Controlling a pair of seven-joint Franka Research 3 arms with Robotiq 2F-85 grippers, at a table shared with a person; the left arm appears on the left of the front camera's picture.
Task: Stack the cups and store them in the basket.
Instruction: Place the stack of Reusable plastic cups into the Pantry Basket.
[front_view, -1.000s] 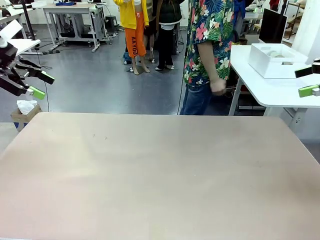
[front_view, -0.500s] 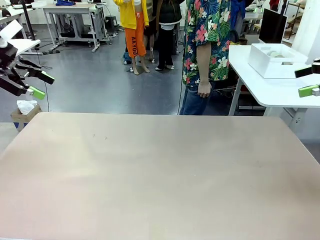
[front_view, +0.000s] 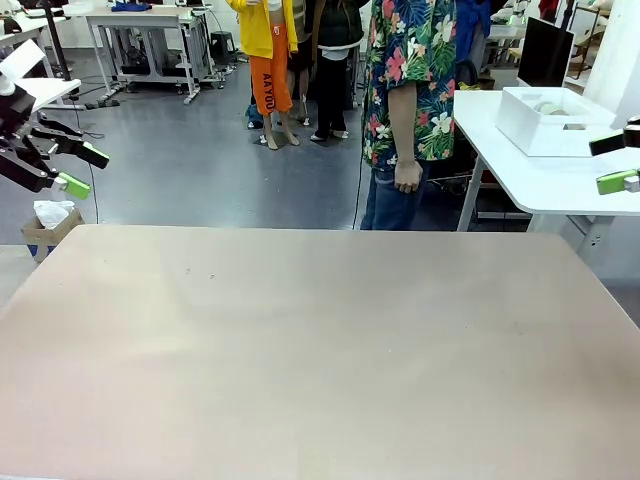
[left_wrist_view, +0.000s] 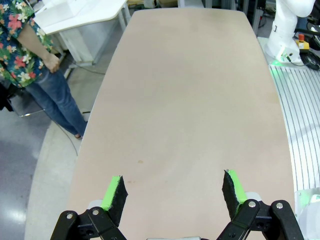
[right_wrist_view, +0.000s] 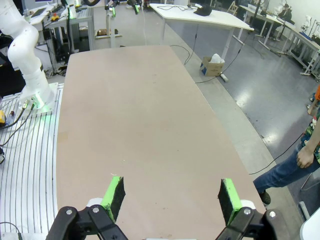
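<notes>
From my remote station, I see the beige table (front_view: 320, 350) lying between both arms, its top bare in the front view. My left gripper (front_view: 75, 168) hangs off the table's left edge, above the grey floor, its two green-padded fingers (front_view: 74, 184) spread apart with nothing between them; its own wrist view confirms the gap, the left gripper (left_wrist_view: 173, 192) looking down the length of the tabletop. My right gripper (front_view: 618, 160) pokes in from the picture's right edge, fingers likewise parted and holding nothing, and its wrist camera shows the same wide spread over the table's near end (right_wrist_view: 170, 199).

The basket (front_view: 552, 120), white and rectangular, sits on a separate white side table (front_view: 540, 175) beyond the far right corner of my table, well apart from both grippers. Pale rounded shapes show over its rim, but I cannot tell whether they are the cups.

A person in a floral shirt (front_view: 410, 80) and jeans stands at the far side, between my table and the side table, one hand (front_view: 407, 178) hanging at the hip. A small cardboard box (front_view: 48, 228) with white paper sits on the floor at far left.
</notes>
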